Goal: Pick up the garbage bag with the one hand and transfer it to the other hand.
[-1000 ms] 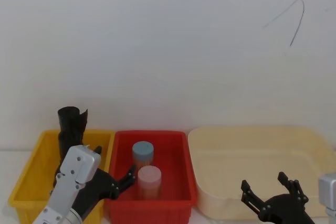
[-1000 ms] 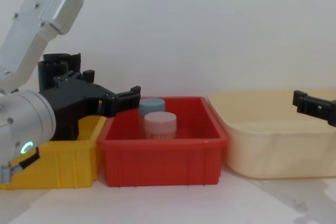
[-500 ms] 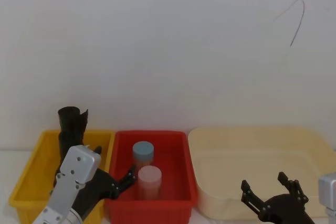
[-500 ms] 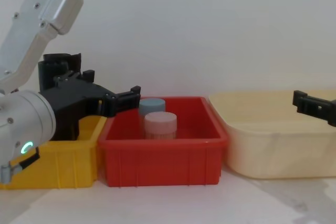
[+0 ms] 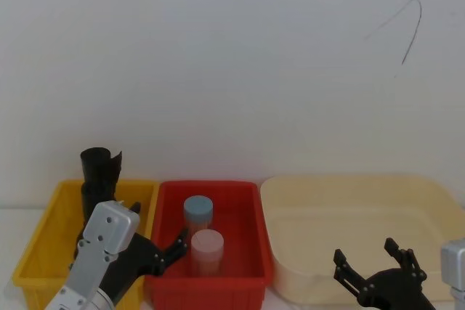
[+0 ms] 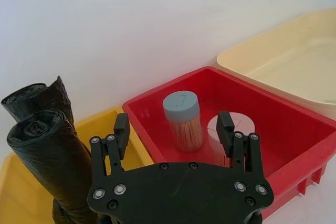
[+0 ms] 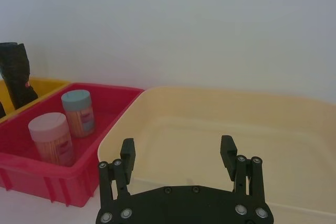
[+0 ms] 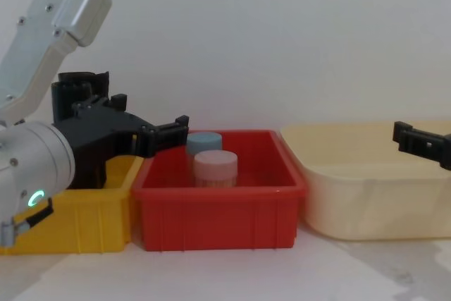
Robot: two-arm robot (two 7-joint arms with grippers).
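Observation:
Two black rolls stand in the yellow bin (image 6: 16,182). The nearer, thicker one is the garbage bag (image 6: 44,156). Behind it rises a taller roll with a ragged top (image 6: 37,95), which also shows in the head view (image 5: 99,165) and the chest view (image 8: 74,84). My left gripper (image 6: 174,127) is open and holds nothing. It hovers just right of the bag, over the edge between the yellow and red bins (image 5: 171,246) (image 8: 165,132). My right gripper (image 7: 177,148) is open and holds nothing, low in front of the cream tub (image 5: 367,253) (image 8: 416,140).
The red bin (image 5: 251,194) in the middle holds a blue-lidded jar (image 5: 197,212) and a pink-lidded jar (image 5: 206,248). A large cream tub (image 5: 349,179) stands at the right. A white wall runs close behind all three containers.

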